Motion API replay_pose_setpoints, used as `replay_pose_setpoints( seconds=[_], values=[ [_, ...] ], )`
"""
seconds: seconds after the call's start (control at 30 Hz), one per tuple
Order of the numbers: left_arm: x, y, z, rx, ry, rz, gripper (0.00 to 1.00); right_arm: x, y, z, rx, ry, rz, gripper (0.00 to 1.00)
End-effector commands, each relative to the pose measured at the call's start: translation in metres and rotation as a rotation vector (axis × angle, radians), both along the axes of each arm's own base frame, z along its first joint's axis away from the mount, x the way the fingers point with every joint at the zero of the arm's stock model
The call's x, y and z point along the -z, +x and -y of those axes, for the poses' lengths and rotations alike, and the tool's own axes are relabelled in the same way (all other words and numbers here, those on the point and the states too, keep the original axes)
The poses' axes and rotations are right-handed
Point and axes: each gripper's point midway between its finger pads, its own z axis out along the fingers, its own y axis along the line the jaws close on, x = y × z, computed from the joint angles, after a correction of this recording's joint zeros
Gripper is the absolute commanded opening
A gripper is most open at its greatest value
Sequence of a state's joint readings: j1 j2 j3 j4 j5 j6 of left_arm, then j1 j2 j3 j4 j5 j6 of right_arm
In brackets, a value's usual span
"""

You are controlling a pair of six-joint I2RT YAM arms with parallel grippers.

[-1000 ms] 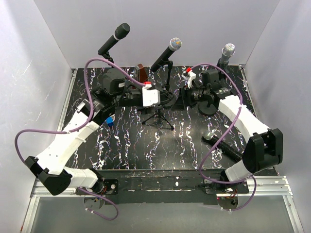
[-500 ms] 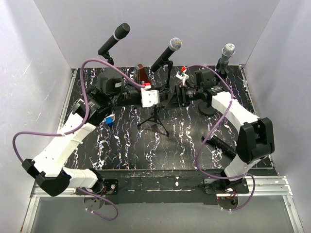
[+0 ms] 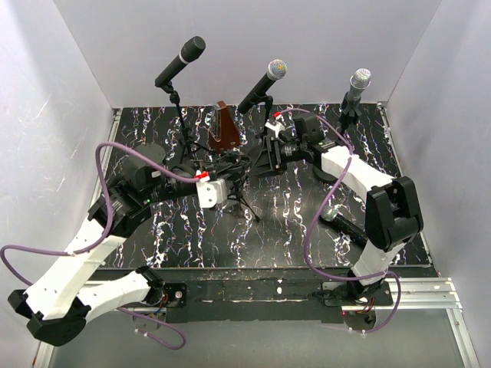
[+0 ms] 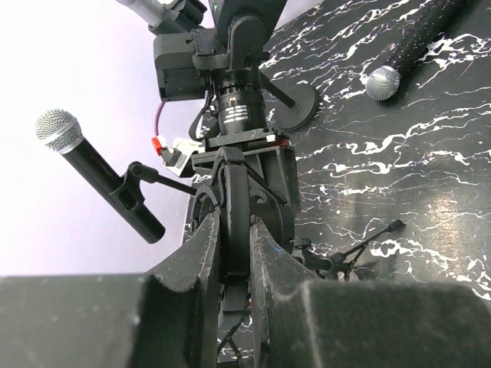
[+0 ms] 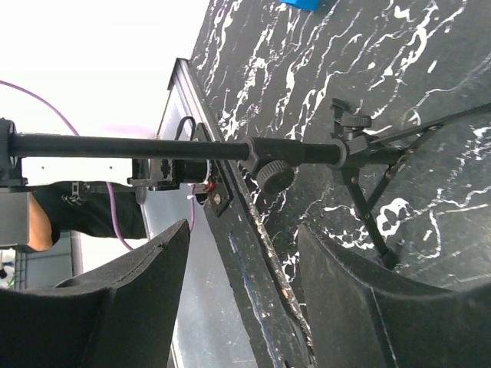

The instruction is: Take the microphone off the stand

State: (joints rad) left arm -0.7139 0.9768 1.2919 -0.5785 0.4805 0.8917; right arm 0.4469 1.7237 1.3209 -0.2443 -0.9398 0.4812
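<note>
Three microphones stand at the back. The middle one [image 3: 266,83], black with a silver head, sits in a clip on a black tripod stand [image 3: 244,201]; it also shows in the left wrist view [image 4: 93,166]. My left gripper [image 3: 232,173] is shut on the top of the pole [image 4: 235,201] of another, empty tripod stand. My right gripper [image 3: 266,150] is open, just right of the pole and level with it. In the right wrist view the pole [image 5: 146,146] crosses above the open gripper [image 5: 242,234], untouched, with the tripod legs [image 5: 370,192] to the right.
A black microphone on a stand [image 3: 182,61] is at the back left, a grey-headed one [image 3: 356,86] at the back right. A loose microphone [image 3: 347,223] lies on the table's right side. A brown block [image 3: 224,127] stands behind the tripod. White walls close in three sides.
My left arm has drawn back toward the near left, still on the pole, and the tripod shifted slightly nearer. My right gripper has moved left, closer to the stand.
</note>
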Motion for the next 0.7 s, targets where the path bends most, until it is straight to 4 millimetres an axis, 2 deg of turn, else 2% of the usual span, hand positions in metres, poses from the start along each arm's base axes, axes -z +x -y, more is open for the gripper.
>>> replay_pose_setpoints(
  seconds=[0.0, 0.27, 0.4, 0.67],
  values=[
    [-0.032, -0.003, -0.008, -0.012, -0.068, 0.177, 0.00, -0.005, -0.007, -0.012, -0.040, 0.043, -0.006, 0.64],
    [-0.035, -0.009, -0.012, 0.004, -0.071, 0.223, 0.00, 0.012, -0.007, -0.028, -0.063, 0.031, -0.050, 0.57],
    [-0.036, -0.014, -0.013, 0.015, -0.079, 0.229, 0.00, 0.015, -0.007, -0.035, -0.087, 0.040, -0.054, 0.55],
    [-0.032, -0.020, -0.014, 0.041, -0.069, 0.234, 0.00, 0.015, -0.019, -0.048, -0.173, 0.104, -0.081, 0.55]
  ],
)
